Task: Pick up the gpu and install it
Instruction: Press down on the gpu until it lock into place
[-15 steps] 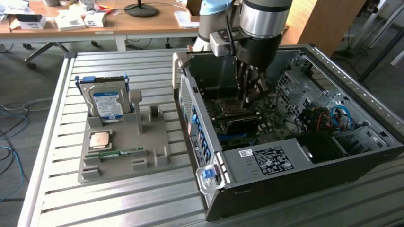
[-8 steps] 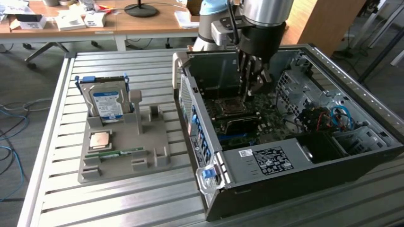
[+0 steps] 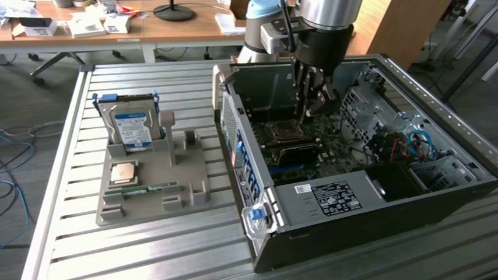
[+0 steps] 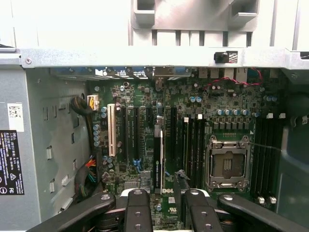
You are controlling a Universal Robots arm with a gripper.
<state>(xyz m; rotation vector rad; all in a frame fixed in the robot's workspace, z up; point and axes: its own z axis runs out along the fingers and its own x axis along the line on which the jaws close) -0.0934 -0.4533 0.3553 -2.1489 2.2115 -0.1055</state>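
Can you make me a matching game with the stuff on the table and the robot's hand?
Things:
1. hard drive
2. memory stick
3. processor chip
4. gripper

Clues:
A. square, lying flat
B. reaching down inside the open computer case
C. standing upright in the gray holder
D. green, long and thin

Pairs: 1-C, 2-D, 3-A, 4-B

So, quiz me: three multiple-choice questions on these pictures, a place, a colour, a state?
1. Where is the gripper? A inside the computer case; B over the floor; C beside a chair.
2. What colour is the memory stick on the grey tray? A red; B green; C yellow.
3. How is the hard drive placed? A lying flat; B hanging from the gripper; C standing upright in the tray.
Answers: A, it hangs over the motherboard; B, its board is green; C, it stands on edge in a slot.
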